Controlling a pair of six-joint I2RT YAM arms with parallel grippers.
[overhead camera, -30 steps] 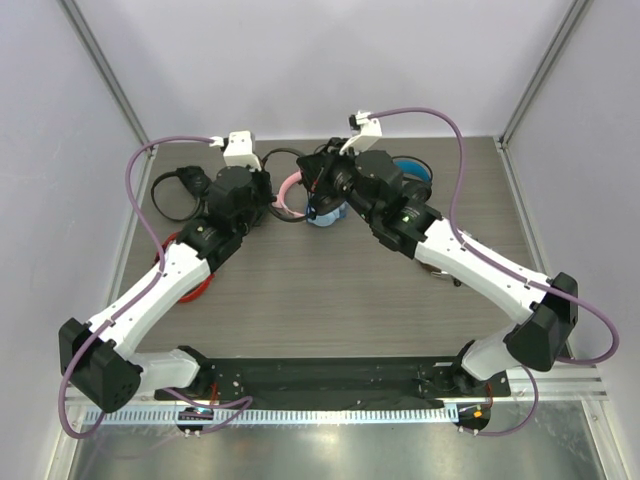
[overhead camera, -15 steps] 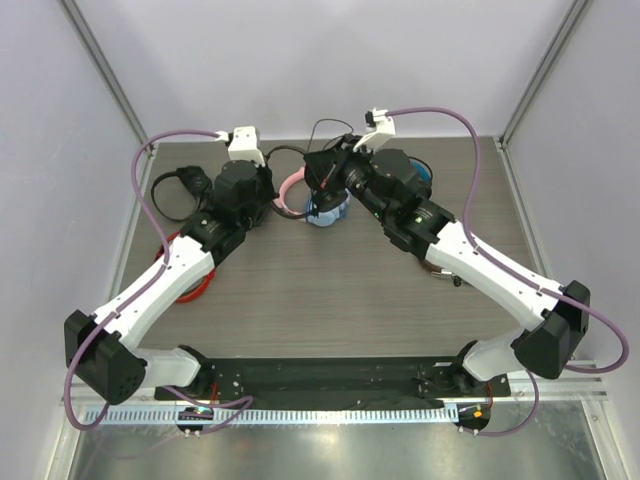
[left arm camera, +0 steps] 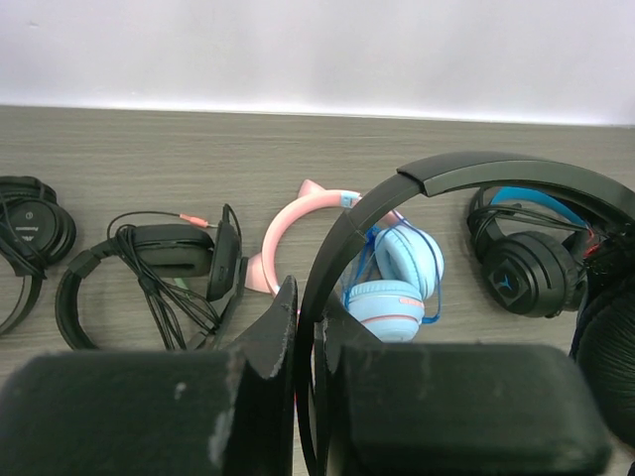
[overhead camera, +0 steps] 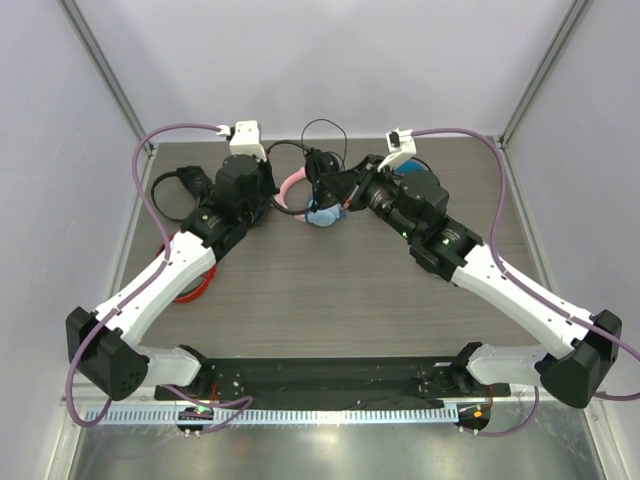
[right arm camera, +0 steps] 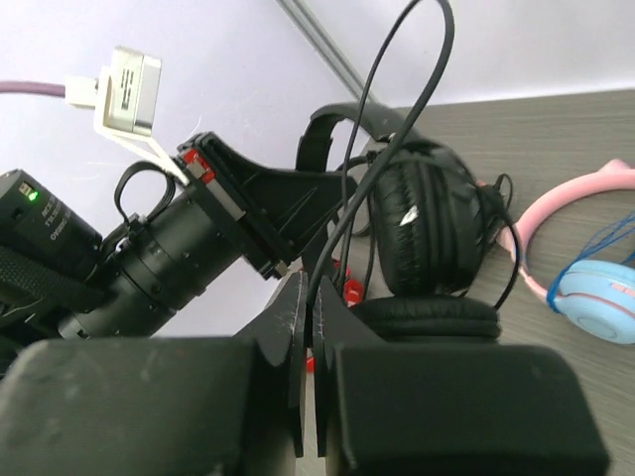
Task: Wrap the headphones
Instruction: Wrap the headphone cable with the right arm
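The slim black headphones hang in the air between my two grippers, above the back of the table. My left gripper is shut on their thin headband, which arcs up and to the right out of the jaws. My right gripper is shut on the thin black cable, which loops high above the round earcups. In the right wrist view the jaws pinch the cable just left of the earcups. The cable loop also shows in the top view.
Pink-and-blue headphones lie under the held pair. A bulky black pair with blue lining lies to the right. Two more black headsets lie at the back left. A red item lies under the left arm.
My right arm has swung out to the right. The headphones have shifted slightly toward the back. The left gripper has barely moved.
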